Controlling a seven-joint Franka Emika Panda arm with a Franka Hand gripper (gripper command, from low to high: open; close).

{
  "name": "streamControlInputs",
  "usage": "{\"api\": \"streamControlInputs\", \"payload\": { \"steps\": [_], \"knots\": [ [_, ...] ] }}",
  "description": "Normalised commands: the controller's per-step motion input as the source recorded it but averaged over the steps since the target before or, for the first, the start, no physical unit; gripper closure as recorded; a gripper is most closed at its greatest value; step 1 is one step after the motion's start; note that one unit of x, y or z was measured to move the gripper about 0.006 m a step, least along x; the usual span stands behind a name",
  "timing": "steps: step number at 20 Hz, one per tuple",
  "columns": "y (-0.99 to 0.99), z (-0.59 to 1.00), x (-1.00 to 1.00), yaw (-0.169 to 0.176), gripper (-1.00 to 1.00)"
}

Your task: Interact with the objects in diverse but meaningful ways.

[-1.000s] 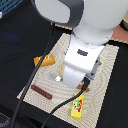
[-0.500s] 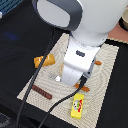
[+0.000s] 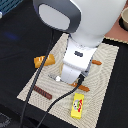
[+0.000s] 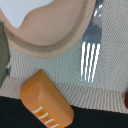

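Arm bulk hides the gripper in the exterior view; the wrist view shows no fingers either, so its state cannot be told. Orange bread loaf point(image 3: 44, 61) lies on the woven mat point(image 3: 107, 65), sausage point(image 3: 42, 92) near the mat edge, yellow carton point(image 3: 76, 105) apart. Fork point(image 4: 90, 59) beside loaf. Nothing visibly grasped; interaction judged pending.
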Motion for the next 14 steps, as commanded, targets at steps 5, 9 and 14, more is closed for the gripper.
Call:
{"api": "streamControlInputs", "payload": {
  "steps": [5, 9, 14],
  "knots": [
    [0.25, 0.12, -1.00, 0.000, -1.00],
    [0.25, 0.18, -1.00, 0.000, -1.00],
    [0.25, 0.21, -1.00, 0.000, -1.00]
  ]
}}
